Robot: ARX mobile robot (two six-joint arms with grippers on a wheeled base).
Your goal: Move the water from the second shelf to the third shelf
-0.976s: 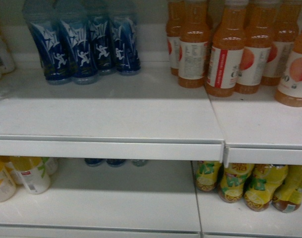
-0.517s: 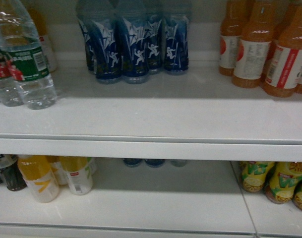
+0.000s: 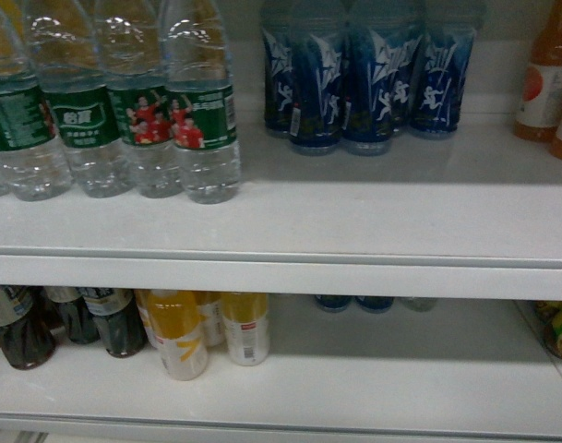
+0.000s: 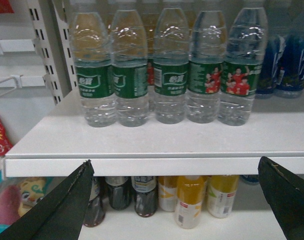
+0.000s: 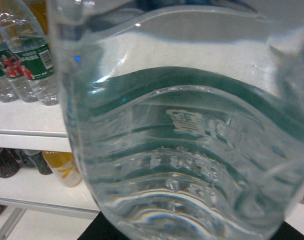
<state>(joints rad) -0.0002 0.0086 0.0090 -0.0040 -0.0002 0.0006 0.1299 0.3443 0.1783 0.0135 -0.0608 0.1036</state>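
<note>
step: looks like you're mid-carry, bottle already picked.
water bottle (image 5: 181,150): fills the right wrist view, pressed right up to the lens.
right claw: can't see the fingers, so can't tell if it's clamped.
left claw (image 4: 176,200): spread wide, holding nothing.
next: find the third shelf (image 3: 281,277), set it down upright.

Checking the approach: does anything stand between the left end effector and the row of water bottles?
Nothing visible does. In the left wrist view the open left end effector faces the water bottles, which stand in a row near the front of the shelf, with only bare shelf before them.
</note>
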